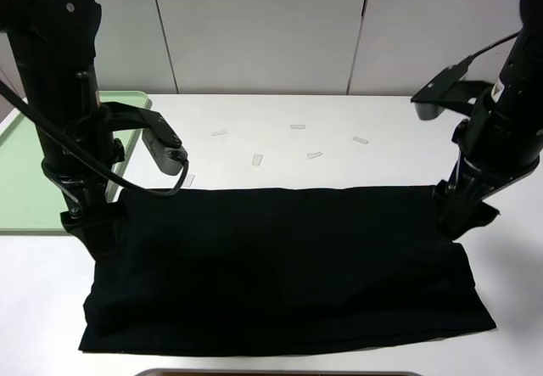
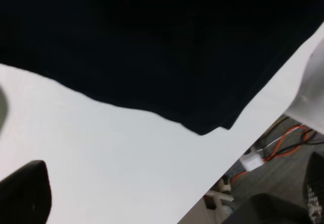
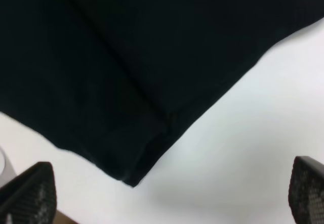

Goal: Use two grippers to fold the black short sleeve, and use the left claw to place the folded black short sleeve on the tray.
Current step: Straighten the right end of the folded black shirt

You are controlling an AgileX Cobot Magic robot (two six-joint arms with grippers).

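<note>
The black short sleeve point(image 1: 280, 266) lies spread on the white bench point(image 1: 280, 117). Its long axis runs left to right, with a straight edge on the far side and a slightly uneven one on the near side.

My left end effector point(image 1: 95, 227) stands at the garment's far left corner and my right end effector point(image 1: 458, 213) at its far right corner. In the high view they are dark against dark, and I cannot tell there how the jaws stand. The wrist views show it. My left fingertips point(image 2: 25, 196) and my right fingertips point(image 3: 30, 196) are spread wide, with nothing between them. The cloth lies beyond them and nothing is gripped.

Only the right wrist view shows a seam ridge running across the fabric to a corner. Only the left wrist view shows cables point(image 2: 283, 148) below the bench edge. The high view shows the green tray point(image 1: 21, 172), at the far left and clear of the garment.

The cloth is plain matte black.
</note>
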